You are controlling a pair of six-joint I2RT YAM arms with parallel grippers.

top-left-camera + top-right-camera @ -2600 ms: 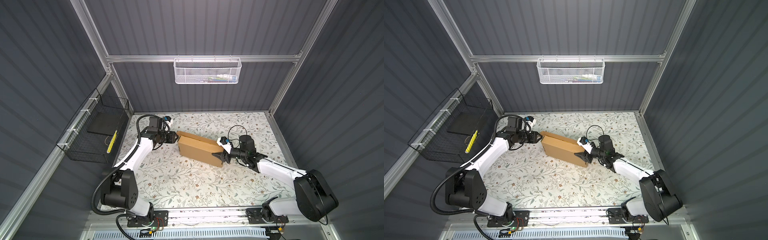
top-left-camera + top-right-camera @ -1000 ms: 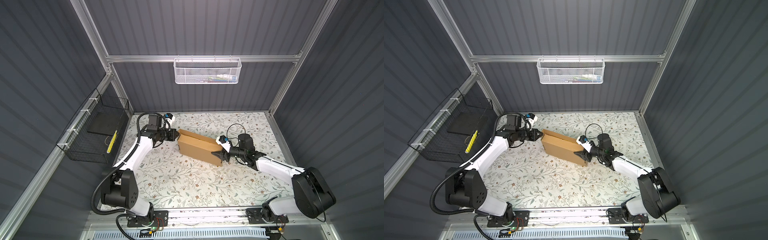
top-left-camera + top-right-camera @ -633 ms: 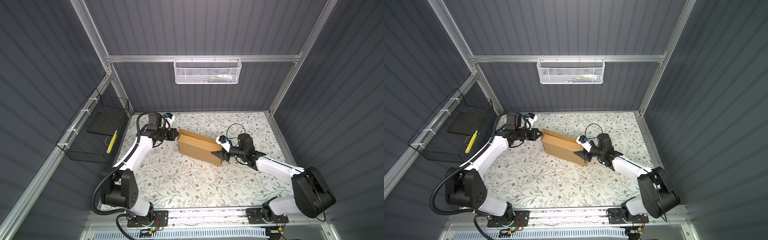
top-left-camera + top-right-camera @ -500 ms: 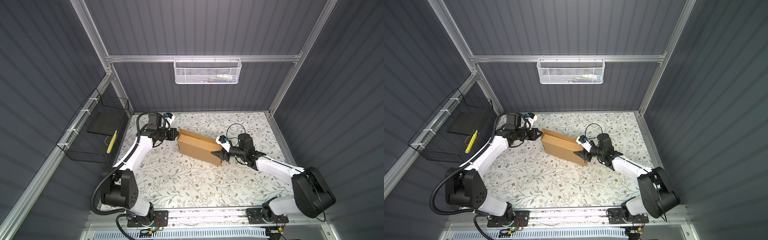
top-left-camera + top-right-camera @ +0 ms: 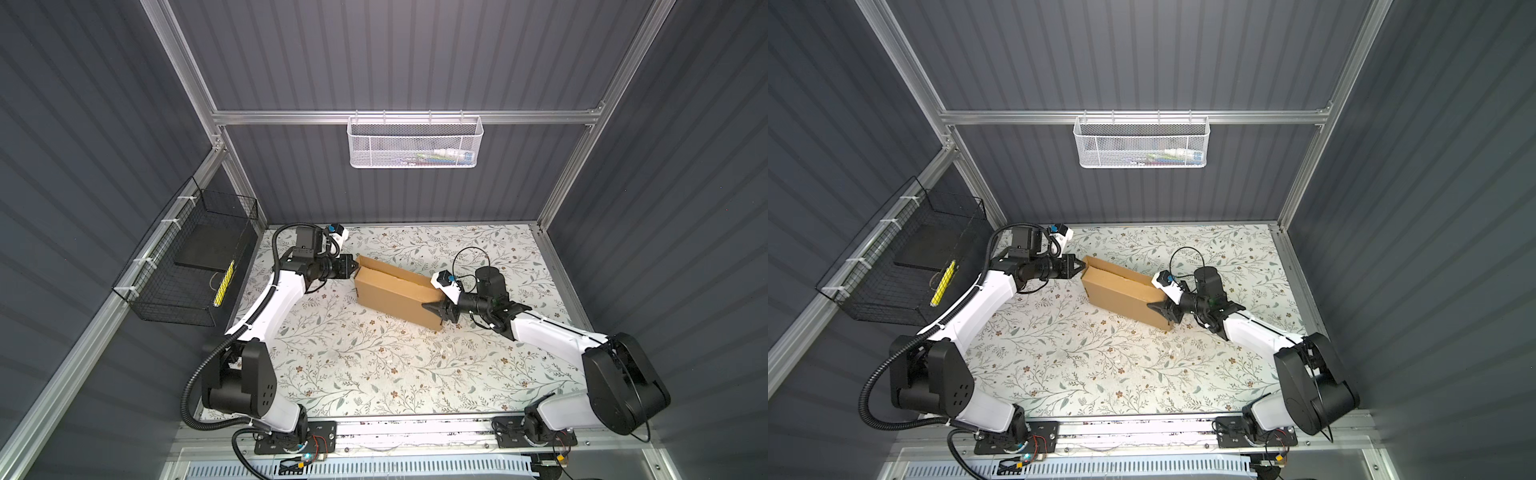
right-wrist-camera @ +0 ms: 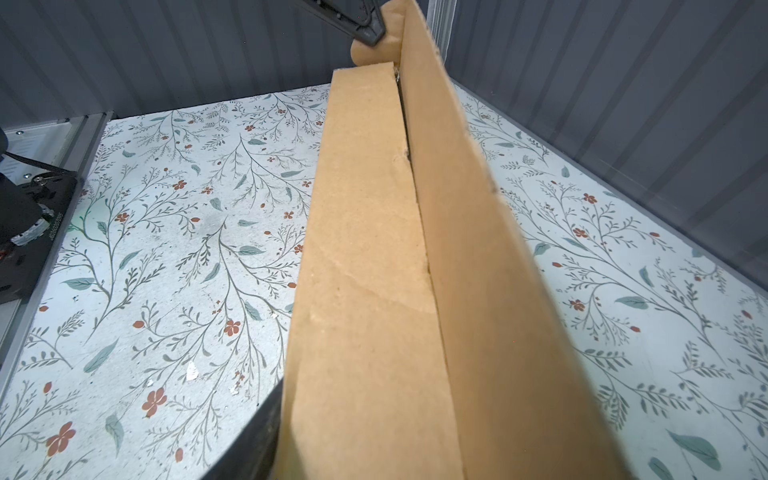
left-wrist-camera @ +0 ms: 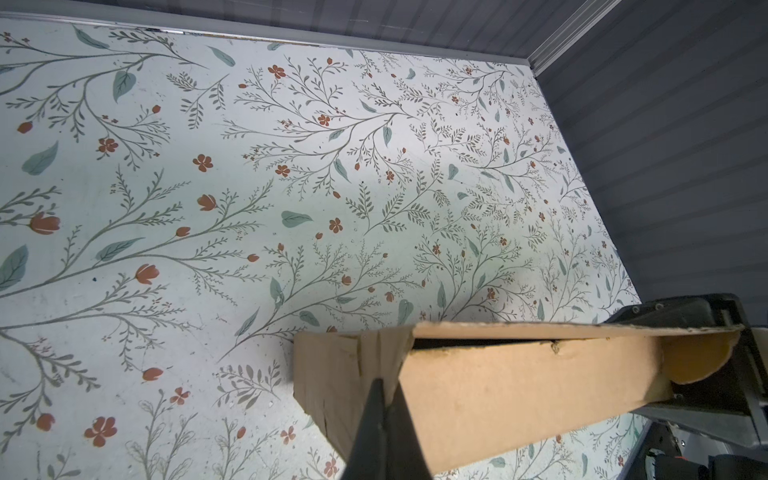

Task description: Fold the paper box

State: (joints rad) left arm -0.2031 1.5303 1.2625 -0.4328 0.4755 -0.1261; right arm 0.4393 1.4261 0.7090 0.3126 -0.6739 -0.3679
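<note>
The box [image 5: 395, 293] is seen on the table [image 5: 374, 374], a little behind the middle, in both top views. It is laid slantwise, with its left end farther back than its right end, and it is placed between the two grippers. A dark gap is seen under its long upper flap.

The left gripper [image 5: 354, 268] is found at the left end of the box. Its jaws are closed fully together and nothing is seen between them. In the left wrist view the joined fingertips [image 7: 380, 388] are seen at the end corner of the box [image 7: 519, 395]; whether it is touched cannot be told.

The right gripper [image 5: 434, 305] is set at the right end. Its jaws are kept about half apart and the box end is clamped between them. One finger [image 5: 428, 307] is seen on the front face, and the other is hidden behind the cardboard. In the right wrist view the box [image 6: 374, 291] is seen stretching away from this gripper.
</note>
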